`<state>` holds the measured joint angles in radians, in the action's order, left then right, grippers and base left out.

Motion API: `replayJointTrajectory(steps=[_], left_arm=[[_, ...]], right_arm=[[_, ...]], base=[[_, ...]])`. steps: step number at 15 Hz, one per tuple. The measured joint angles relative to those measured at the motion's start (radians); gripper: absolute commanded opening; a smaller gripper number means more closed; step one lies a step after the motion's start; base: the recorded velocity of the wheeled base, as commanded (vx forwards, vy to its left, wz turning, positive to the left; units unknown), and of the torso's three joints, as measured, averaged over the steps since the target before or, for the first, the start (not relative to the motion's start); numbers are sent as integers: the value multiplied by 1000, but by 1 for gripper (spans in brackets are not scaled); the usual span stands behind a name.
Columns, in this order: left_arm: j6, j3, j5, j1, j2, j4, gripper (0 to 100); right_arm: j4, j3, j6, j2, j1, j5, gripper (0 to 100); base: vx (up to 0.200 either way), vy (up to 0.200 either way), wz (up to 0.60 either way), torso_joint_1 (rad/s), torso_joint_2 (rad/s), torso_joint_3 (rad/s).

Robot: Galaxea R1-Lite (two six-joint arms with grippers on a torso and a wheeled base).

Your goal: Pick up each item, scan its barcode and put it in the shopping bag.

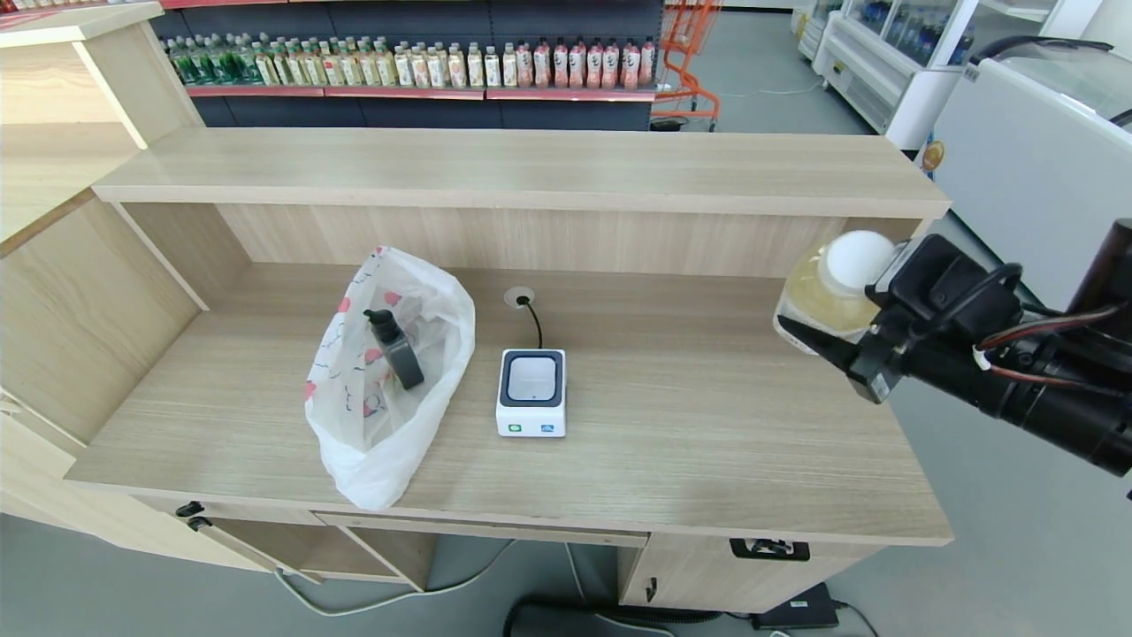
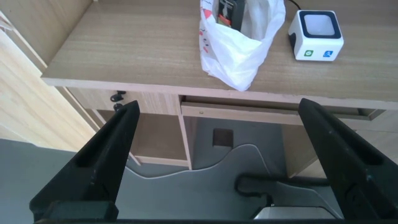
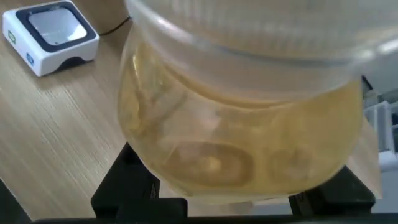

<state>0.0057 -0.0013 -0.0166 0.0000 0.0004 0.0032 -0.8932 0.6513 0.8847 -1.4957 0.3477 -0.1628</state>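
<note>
Jar (image 1: 831, 296), yellowish contents, clamped in right claw (image 1: 818, 329) | scanner (image 1: 531, 391) well off to that claw's left, bag (image 1: 380, 442) beyond it | left claw (image 2: 217, 124) spread apart, empty | best: carry jar level over scanner, barcode facing it squarely

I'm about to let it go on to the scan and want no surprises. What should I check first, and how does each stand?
1. Grip of right gripper on jar: ok, clamped from both sides.
2. Barcode turned toward the scanner: cannot tell.
3. Window of scanner uncovered: ok.
4. Free counter between jar and scanner: ok.
5. Mouth of shopping bag open: ok, pump bottle inside.
6. Clearance of left gripper: ok, open, raised before the counter.
</note>
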Motion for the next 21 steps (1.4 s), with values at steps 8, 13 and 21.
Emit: replayJointTrajectory(steps=[8, 13, 21], left_arm=[[0, 0, 0, 0, 0, 0, 100], [-3, 0, 0, 0, 0, 0, 100], [2, 0, 0, 0, 0, 0, 100]], right_arm=[[-39, 15, 198, -34, 96, 0, 0], [-39, 17, 201, -41, 112, 0, 0], [-53, 37, 194, -91, 64, -158, 0]], base=[[0, 0, 0, 0, 0, 0], [0, 80, 0, 0, 2, 1], [0, 200, 0, 3, 4, 3]])
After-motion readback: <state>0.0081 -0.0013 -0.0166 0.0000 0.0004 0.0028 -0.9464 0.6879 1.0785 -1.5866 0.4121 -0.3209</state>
